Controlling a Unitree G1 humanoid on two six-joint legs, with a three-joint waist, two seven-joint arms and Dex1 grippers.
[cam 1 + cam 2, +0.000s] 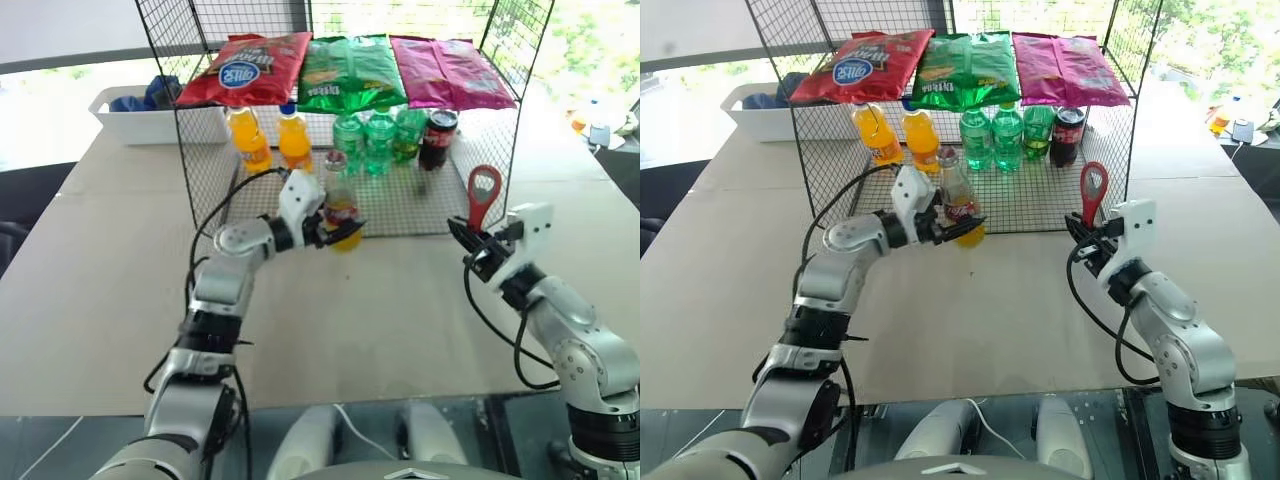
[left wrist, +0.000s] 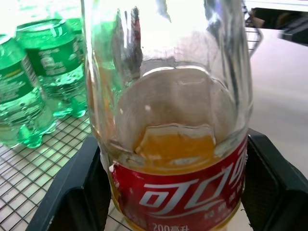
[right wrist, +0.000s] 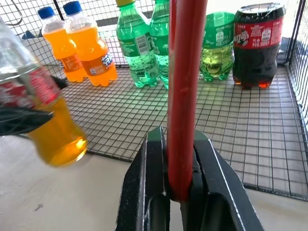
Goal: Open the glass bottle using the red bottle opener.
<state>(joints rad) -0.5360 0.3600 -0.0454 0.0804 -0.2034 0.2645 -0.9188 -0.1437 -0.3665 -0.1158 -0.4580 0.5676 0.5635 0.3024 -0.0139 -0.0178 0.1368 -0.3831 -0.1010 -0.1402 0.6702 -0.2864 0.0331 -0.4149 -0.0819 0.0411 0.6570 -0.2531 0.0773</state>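
The right gripper, nearest the camera on the right, is clamped tight on the handle of the red bottle opener, which stands upright with its loop head on top. To the left, the left gripper has its fingers spread around the red-labelled middle of the glass bottle, gripping it tilted just above the table at the near edge of the wire rack. Orange bottles, green bottles and a dark cola bottle stand farther back in the rack.

left hand closed round bottle, right hand seemingly pinched tight
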